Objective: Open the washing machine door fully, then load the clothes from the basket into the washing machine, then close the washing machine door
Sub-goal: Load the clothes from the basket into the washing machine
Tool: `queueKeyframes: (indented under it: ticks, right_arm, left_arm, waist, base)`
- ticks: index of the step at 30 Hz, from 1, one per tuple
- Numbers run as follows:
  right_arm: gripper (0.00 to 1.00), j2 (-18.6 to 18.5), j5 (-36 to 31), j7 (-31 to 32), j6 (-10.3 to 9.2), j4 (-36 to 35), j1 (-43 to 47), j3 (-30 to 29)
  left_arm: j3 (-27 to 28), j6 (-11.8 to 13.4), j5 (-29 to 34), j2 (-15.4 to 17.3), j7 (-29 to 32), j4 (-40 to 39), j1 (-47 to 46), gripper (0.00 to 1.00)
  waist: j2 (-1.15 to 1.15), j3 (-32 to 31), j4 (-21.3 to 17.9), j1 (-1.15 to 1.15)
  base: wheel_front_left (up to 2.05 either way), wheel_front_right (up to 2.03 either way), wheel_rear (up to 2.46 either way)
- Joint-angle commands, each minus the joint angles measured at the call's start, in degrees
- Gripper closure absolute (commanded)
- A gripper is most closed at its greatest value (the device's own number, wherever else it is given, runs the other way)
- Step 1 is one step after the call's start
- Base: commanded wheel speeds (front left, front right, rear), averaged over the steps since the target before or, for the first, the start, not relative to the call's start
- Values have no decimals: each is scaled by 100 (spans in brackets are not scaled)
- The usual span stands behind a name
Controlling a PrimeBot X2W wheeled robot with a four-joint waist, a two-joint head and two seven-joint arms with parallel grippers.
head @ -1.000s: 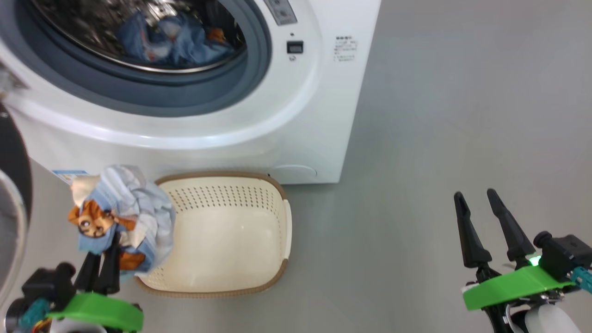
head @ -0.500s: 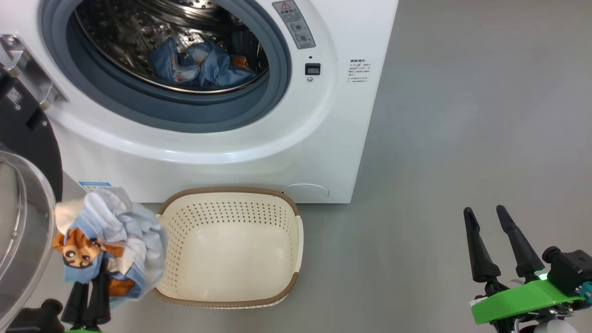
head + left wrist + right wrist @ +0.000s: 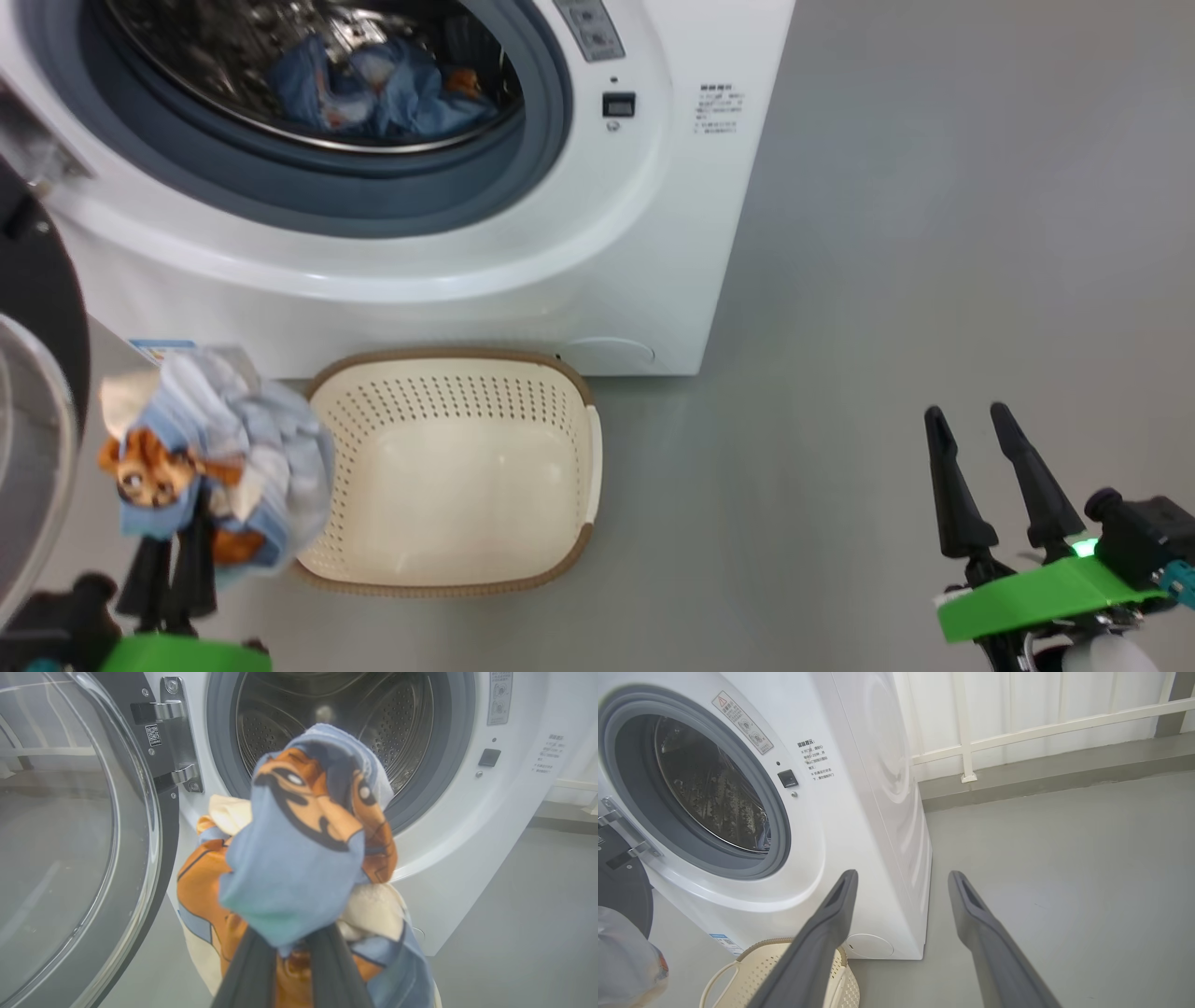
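The washing machine (image 3: 597,243) stands with its door (image 3: 37,373) swung open at the left. Some blue clothes (image 3: 383,84) lie inside the steel drum. My left gripper (image 3: 177,546) is shut on a bundle of light blue, orange-printed clothes (image 3: 205,457), held up just left of the basket (image 3: 588,467), whose inside is bare. In the left wrist view the bundle (image 3: 303,858) hangs before the drum opening (image 3: 336,723), beside the glass door (image 3: 70,835). My right gripper (image 3: 965,415) hovers open over the floor at the lower right, with nothing between its fingers.
Grey floor (image 3: 934,233) spreads to the right of the machine. A white railing and wall (image 3: 1017,728) run behind it. The basket (image 3: 752,970) sits against the machine's front base, under the opening.
The head camera has tipped up and back down, shifting the whole picture. The held bundle has edged slightly left of the basket. The right gripper stays open and still.
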Motion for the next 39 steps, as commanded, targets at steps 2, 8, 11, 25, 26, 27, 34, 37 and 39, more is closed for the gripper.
queueKeyframes:
  ticks: [2, 8, 11, 25, 26, 27, 34, 37, 39]
  right_arm:
    - [0, -4, -48, -47, 32, -162, -239, 133]
    - [0, 154, -97, -47, 32, -188, -578, 198]
    - [0, 229, -118, -47, 32, -200, -742, 219]
    - [0, 460, -176, -47, 32, -255, -1436, 430]
    - [0, 467, -175, -47, 32, -261, -1459, 441]
    - [0, 473, -172, -47, 32, -269, -1476, 452]
    - [0, 493, -108, -47, 32, -323, -1551, 508]
    - [0, 495, -7, -47, 32, -335, -1579, 590]
    - [0, 495, 23, -47, 32, -339, -1589, 611]
  left_arm:
    - [146, 3, -16, 214, -61, -120, -388, 100]
    - [6, 3, -96, 555, -61, -41, -1156, 100]
    - [-39, 3, -149, 787, -61, 47, -1641, 100]
    - [-584, 3, -532, 1780, -61, 1645, -4454, 100]
    - [-642, 3, -581, 1834, -61, 1820, -4634, 100]
    - [-684, 3, -661, 1867, -61, 2015, -4817, 100]
    - [-1329, 3, -625, 2195, -61, 3189, -6016, 100]
    - [-1467, 3, -585, 2339, -61, 3513, -6437, 100]
    - [-1487, 3, -555, 2383, -61, 3561, -6562, 100]
  waist:
    - [0, 300, -144, 0]
    - [0, 877, -383, 0]
    - [0, 1154, -509, 0]
    - [0, 2200, -1083, 0]
    - [0, 2249, -1124, 0]
    - [0, 2297, -1163, 0]
    - [0, 2623, -1447, 0]
    - [0, 2717, -1567, 0]
    - [0, 2746, -1600, 0]
  base:
    - [0, 0, 0]
    - [0, 0, 0]
    - [0, 0, 0]
    - [0, 0, 0]
    - [0, 0, 0]
    - [0, 0, 0]
    - [0, 0, 0]
    - [0, 0, 0]
    - [0, 0, 0]
